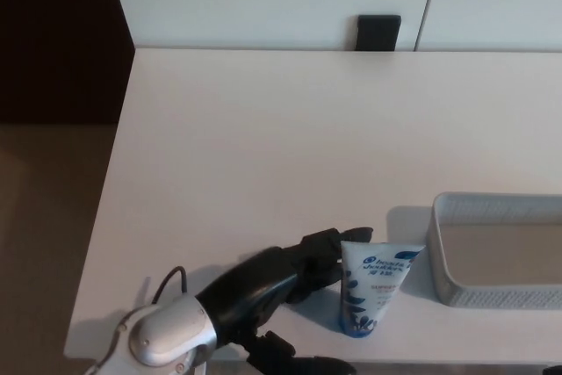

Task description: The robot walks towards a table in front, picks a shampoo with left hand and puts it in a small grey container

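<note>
Left hand (303, 274) at the shampoo tube (373, 287), fingers spread, holding nothing yet.
Tube stands cap-down near the table's (263, 147) front edge, just left of the grey container (492, 292). I judge it light, soft-walled, glossy and tippy; best pinched gently across the flat mid-body.

Looked bright and evenly lit, with soft light washing the white table (263, 147) to a faint pink. Left only pale, blurred shadows beside the grey container (492, 296) and under the left hand (294, 277). Fell to near black at the upper left. Rendered edges soft and the print on the shampoo tube (373, 292) slightly fuzzy.
</note>
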Robot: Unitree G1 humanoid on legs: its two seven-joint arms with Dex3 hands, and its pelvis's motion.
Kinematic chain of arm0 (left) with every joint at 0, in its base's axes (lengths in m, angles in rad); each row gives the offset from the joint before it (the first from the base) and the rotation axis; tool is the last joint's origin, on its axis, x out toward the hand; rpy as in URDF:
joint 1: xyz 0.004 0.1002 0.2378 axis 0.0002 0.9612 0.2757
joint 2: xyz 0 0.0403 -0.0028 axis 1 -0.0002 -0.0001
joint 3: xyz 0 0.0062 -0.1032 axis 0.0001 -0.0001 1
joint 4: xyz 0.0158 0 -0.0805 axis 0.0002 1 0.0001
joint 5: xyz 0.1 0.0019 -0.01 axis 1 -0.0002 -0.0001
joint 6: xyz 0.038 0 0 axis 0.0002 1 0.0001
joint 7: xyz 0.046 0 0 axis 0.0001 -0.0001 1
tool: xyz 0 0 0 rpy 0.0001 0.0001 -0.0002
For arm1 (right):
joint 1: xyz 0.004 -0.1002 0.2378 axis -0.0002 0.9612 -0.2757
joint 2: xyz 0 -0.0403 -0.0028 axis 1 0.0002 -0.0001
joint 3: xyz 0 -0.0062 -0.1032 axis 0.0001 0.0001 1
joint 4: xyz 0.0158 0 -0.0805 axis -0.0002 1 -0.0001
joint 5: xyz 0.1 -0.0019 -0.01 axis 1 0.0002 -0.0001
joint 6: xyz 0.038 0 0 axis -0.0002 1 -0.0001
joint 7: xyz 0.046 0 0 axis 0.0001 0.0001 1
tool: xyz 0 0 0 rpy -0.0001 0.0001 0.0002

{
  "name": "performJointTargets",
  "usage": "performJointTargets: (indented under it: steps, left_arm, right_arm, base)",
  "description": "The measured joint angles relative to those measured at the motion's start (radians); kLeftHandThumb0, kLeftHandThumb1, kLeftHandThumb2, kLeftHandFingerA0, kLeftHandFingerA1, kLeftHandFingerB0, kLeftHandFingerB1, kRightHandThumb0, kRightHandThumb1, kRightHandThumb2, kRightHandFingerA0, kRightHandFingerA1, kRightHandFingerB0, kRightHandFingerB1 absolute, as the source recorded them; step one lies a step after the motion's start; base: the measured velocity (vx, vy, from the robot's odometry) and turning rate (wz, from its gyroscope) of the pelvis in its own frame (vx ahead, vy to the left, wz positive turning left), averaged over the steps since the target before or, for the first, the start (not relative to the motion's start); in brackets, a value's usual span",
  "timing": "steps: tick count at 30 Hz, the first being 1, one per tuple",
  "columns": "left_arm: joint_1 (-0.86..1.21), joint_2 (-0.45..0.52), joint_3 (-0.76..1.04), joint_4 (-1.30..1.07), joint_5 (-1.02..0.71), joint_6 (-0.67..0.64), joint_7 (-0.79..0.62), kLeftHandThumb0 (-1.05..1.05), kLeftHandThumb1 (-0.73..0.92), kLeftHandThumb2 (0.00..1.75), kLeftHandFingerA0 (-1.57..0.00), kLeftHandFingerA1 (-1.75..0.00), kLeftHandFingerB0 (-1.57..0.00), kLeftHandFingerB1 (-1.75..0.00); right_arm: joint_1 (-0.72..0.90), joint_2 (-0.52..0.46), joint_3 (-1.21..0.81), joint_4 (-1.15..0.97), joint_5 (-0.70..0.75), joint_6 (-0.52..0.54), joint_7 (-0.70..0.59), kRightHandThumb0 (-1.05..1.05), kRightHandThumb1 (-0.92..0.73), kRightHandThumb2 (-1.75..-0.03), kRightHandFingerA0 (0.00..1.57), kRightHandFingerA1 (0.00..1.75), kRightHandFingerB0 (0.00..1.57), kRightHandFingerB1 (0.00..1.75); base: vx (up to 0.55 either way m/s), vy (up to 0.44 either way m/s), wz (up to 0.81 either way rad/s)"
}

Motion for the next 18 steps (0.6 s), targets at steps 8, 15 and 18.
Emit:
performJointTargets:
  steps: [8,15,18]
  left_arm:
    - [0.018,-0.042,-0.007,0.028,0.052,-0.055,0.040,-0.30,0.43,0.58,-0.08,-0.39,-0.07,-0.21]
    - [0.030,-0.078,-0.020,0.053,0.101,-0.101,0.077,-0.38,0.42,0.56,-0.11,-0.40,-0.09,-0.23]
    - [0.036,-0.102,-0.038,0.058,0.131,-0.108,0.102,-0.34,0.44,0.55,-0.18,-0.41,-0.08,-0.23]
  right_arm:
    - [0.000,0.004,0.002,-0.001,-0.004,-0.010,0.000,-0.28,-0.65,-0.60,0.63,0.41,0.46,0.36]
    - [0.000,0.006,0.001,-0.004,-0.004,-0.014,0.000,-0.30,-0.64,-0.59,0.65,0.42,0.48,0.36]
    - [0.001,0.007,-0.002,-0.009,-0.003,-0.019,0.001,-0.31,-0.63,-0.59,0.64,0.42,0.49,0.37]
  base:
    - [0.00,0.000,0.00]
    - [0.00,0.000,0.00]
    - [0.00,0.000,0.00]
